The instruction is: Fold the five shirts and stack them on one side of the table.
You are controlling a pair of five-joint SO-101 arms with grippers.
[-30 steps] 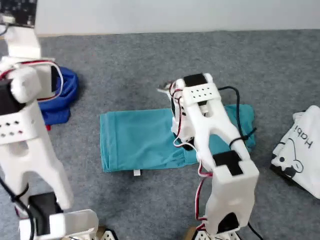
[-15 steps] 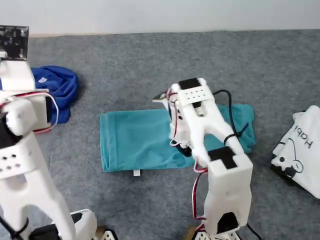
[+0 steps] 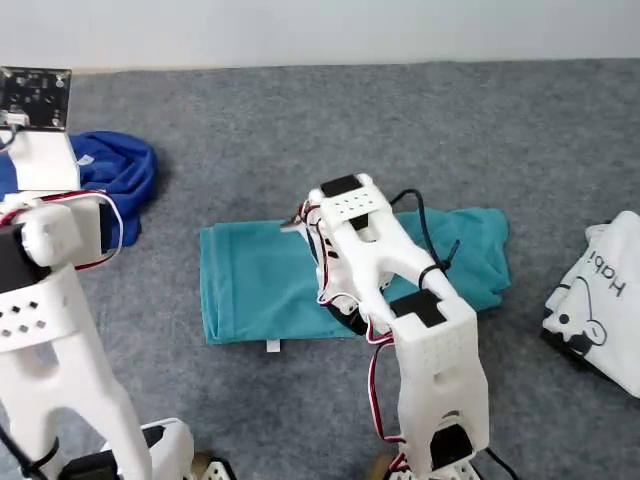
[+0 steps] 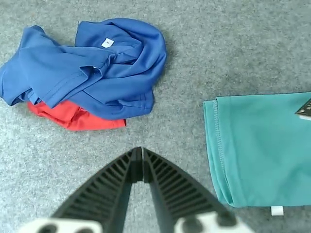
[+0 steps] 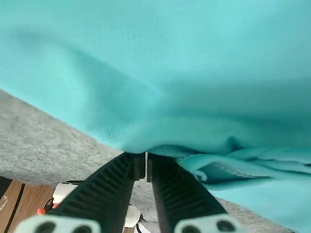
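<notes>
Teal shirt pinched by the right gripper in the middle of the grey table.

Nearest of all, the right gripper is seen clamped tight on a fold at the teal shirt's near edge, and cloth is bunched up around the fingertips. The shirt itself is spread across mid-table: its left part is laid flat with a neat folded edge, its right part is rumpled. To the near left, the left gripper is held above bare table, its fingers pressed together with nothing between them. At the right edge a white shirt lies folded, well apart from the teal one. Farther off on the left, a blue shirt is crumpled, with a red shirt tucked under its near side.
</notes>
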